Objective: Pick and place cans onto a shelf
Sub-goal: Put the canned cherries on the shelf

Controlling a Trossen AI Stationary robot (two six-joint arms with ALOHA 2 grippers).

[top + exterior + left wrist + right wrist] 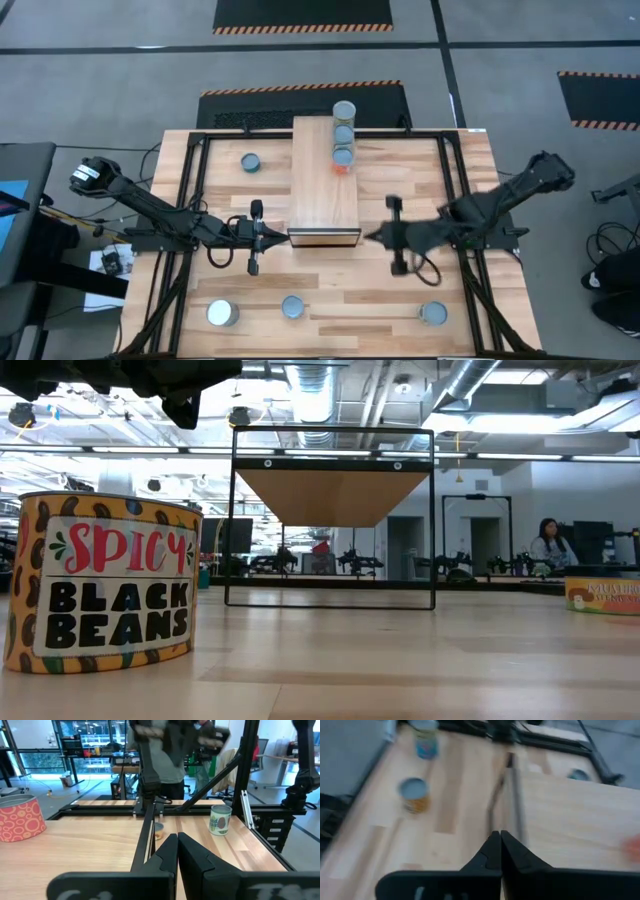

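Looking straight down, the high view showed the shelf (325, 180) at the table's centre, running from 12 toward 6 o'clock. Three cans (343, 133) stood in a row along its 1 o'clock edge, the farthest at the rear corner. A fourth can (250, 162) sat on the tabletop (460, 170) at 10 o'clock from the shelf; three more lay along the near edge, at 7 o'clock (222, 313), 6 o'clock (292, 307) and 5 o'clock (433, 313). The left gripper (272, 237) pointed at the shelf's near end from 9 o'clock, the right gripper (372, 237) from 3 o'clock; both were empty and just beside that end.

At table height, the low view showed a black-bean can (103, 584) large at 9 o'clock, the shelf frame (332, 516) centred behind it, and another can (602, 595) at 3 o'clock. A seated person (549, 545) appeared in the room beyond.

Seen from the left wrist, the left fingers (200, 857) were pressed together, clenched on nothing; a green-labelled can (220, 819) stood beyond them and an orange-patterned can (19, 817) off to one side.

Seen from the right wrist, the right fingers (512, 851) were likewise clenched and empty, with two cans (415, 795) standing apart on the table.
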